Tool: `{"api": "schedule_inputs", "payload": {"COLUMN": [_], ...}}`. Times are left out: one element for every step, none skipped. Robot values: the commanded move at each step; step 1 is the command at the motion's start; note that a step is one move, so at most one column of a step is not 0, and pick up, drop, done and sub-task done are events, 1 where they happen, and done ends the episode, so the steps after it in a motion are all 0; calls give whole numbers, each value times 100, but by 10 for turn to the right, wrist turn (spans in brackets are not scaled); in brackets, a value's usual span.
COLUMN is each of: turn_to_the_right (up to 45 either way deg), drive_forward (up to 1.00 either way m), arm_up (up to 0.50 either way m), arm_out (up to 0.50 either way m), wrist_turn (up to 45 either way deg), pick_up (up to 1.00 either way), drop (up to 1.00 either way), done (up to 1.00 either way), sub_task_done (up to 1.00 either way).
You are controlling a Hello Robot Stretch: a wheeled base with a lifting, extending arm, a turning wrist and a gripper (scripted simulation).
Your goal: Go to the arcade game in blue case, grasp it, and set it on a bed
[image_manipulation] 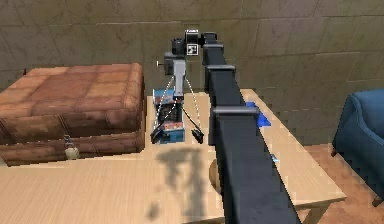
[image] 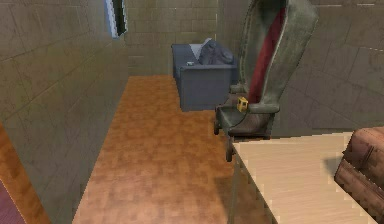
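Arm side | dark square arm (image_manipulation: 235, 130) reached across the pale wooden desk (image_manipulation: 100, 190) | claw (image_manipulation: 179, 128) hung at a small blue boxy object (image_manipulation: 166, 131), which stood on the desk just beside a brown leather suitcase (image_manipulation: 70, 105) | I could not tell whether the claw held anything | blue armchair (image_manipulation: 362, 140) stood nearby

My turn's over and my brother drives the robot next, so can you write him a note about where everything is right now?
Gripper: at the arm's far end, out over the tan table. Cannot tell whether it holds anything.
Things: a small blue-cased thing, likely the arcade game, stands on the table at the gripper, next to a brown suitcase.
Done: robot is at the table, arm extended to the game.
Left: make sure of the grasp, lift, drive to a bed, set it down.
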Motion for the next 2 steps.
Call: {"api": "schedule_inputs", "payload": {"turn_to_the_right": [0, 0], "drive_forward": [0, 0], "arm_up": [0, 0], "arm_out": [0, 0], "wrist_turn": [450, 450], "pick_up": [0, 0], "drop": [0, 0], "done": [0, 0], "sub_task_done": [0, 0]}}
